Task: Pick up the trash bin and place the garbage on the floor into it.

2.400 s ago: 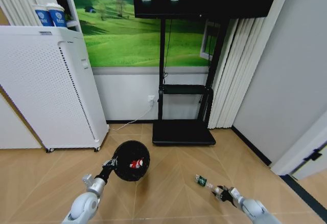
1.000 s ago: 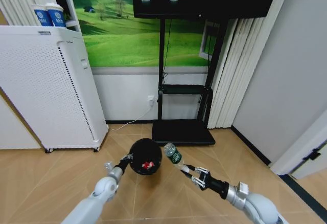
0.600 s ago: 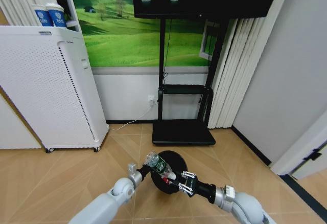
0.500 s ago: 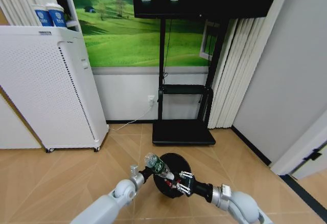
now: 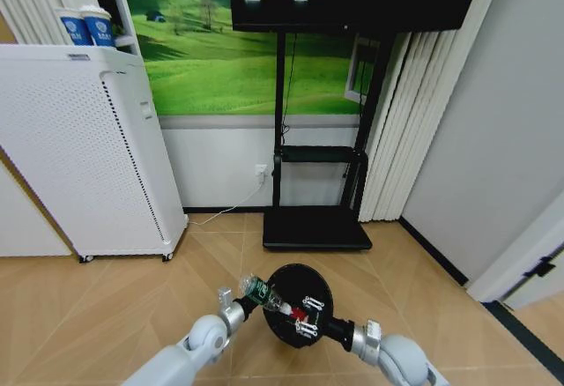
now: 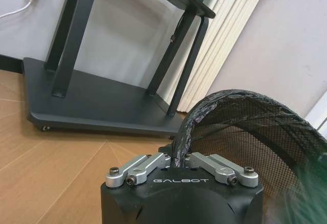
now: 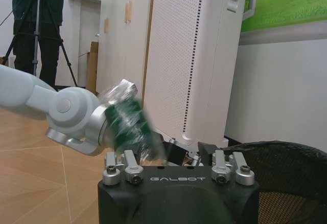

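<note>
Low in the head view, at about 6 o'clock, our two arms meet over the wooden floor (image 5: 106, 298). At 9 o'clock stands the white perforated cabinet (image 5: 88, 148), and at 12 o'clock the black stand (image 5: 317, 218) against the wall.

Next in size is the trash bin (image 5: 295, 302), lifted off the floor and tipped so its mouth faces us. Our left tool (image 6: 179, 160) is clenched on the bin's rim, pinching the mesh wall between its two metal fingers (image 6: 145, 165).

Our right tool (image 5: 295, 320) reaches in from 5 o'clock to the bin's mouth. From the right wrist view its fingers (image 7: 125, 169) look parted, with a green-and-white piece of garbage (image 5: 257, 291) blurred just at the bin's rim at 9 o'clock of the opening; we judge it is released and dropping rather than gripped.

Smallest, a speck of red (image 5: 298, 314) shows inside the bin, which we take for a red-and-white piece already deposited.

By our reckoning the bin is picked up, at least one piece is in, and the green one is going in now. We see no litter on the floor.
</note>
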Controlling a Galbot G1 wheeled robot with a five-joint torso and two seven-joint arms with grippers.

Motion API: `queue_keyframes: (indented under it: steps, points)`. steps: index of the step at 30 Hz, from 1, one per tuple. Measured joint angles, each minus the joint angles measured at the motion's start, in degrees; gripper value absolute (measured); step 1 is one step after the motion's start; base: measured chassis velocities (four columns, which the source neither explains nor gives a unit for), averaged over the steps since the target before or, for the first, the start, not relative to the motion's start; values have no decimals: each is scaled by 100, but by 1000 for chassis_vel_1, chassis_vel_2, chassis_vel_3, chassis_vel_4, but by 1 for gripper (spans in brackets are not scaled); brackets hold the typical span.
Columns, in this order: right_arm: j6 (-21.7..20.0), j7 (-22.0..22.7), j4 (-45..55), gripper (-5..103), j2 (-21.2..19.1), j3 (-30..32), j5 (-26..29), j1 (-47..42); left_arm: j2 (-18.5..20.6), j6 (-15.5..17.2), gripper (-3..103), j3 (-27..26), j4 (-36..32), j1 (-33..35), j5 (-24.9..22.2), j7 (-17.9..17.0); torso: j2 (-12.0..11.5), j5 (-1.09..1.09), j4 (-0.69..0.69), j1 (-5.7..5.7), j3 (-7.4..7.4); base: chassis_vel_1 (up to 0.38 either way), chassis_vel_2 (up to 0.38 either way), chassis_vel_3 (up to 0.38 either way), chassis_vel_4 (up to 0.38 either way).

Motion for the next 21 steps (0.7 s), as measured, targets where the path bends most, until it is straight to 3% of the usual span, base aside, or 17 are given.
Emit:
queue_keyframes:
  steps: [1, 4, 6, 9, 15, 21]
  points:
    - [0, 0, 12, 67, -2, 11, 12, -2, 9, 0, 4, -32, -20, 31, 5, -3, 0, 0, 0, 0, 0, 0, 0, 0, 0]
    - [0, 0, 22, 67, -2, 23, 29, -2, 15, 1, 4, -70, -39, 61, 6, -12, 0, 0, 0, 0, 0, 0, 0, 0, 0]
    - [0, 5, 95, 89, 1, 107, 154, -29, -20, 1, 4, -283, -147, 224, -95, -105, 0, 0, 1, 0, 0, 0, 0, 0, 0]
    - [-1, 10, 99, 97, 6, 138, 171, -54, -58, 6, 4, -370, -207, 309, -210, -154, 0, 1, 0, 0, 0, 0, 0, 0, 0]
    - [0, 108, 175, 100, 63, 296, 302, -157, -197, 31, 4, -427, -283, 436, -578, -321, 0, 0, -1, 0, 0, 0, 0, 0, 0]
    - [7, 226, 321, 100, 81, 551, 660, -168, -336, 12, 4, -974, -474, 741, -788, -554, 0, 1, 1, 0, 0, 0, 0, 0, 0]
